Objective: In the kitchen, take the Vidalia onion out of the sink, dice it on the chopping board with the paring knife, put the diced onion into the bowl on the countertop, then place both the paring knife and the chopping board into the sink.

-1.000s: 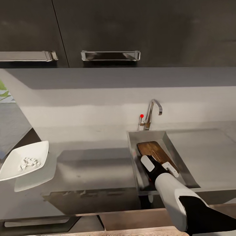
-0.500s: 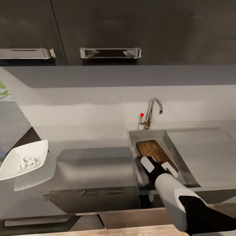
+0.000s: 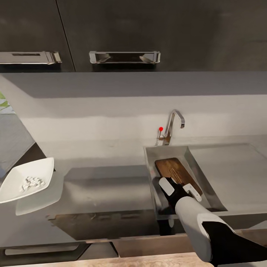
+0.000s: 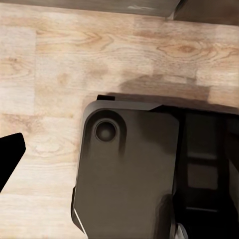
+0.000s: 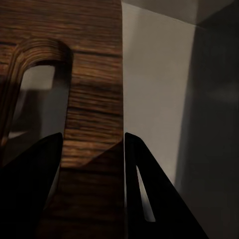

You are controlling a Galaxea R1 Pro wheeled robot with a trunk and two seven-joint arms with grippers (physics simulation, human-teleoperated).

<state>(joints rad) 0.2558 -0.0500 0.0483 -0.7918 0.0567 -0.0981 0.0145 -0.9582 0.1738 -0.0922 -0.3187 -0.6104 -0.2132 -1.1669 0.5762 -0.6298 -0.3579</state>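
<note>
Head view shows the dark brown wood-grain rectangular chopping board [image 3: 177,172] lying slanted inside the rectangular stainless-steel sink [image 3: 202,174], under the angular chrome faucet [image 3: 173,126] with its small red knob [image 3: 161,129]. Well apart, at the far left of the smooth grey table [image 3: 107,189], sits the white shallow squarish bowl [image 3: 26,180] with small pale diced onion pieces [image 3: 32,182] in it. Judging from this, the dicing and the filling of the bowl look done, and the board is at its goal; what seems left is letting go of it. The paring knife cannot be made out in the basin, so I cannot tell whether that part is finished.

Right wrist view has the black-and-white right hand [image 5: 92,149] with its dark fingers [image 5: 144,194] on either side of the board's end beside the slot handle [image 5: 35,87], apparently pinching the wood. The left hand is not identifiable; the left wrist view looks down on light wood floor [image 4: 59,64] and a dark part of the robot [image 4: 129,169].
</note>
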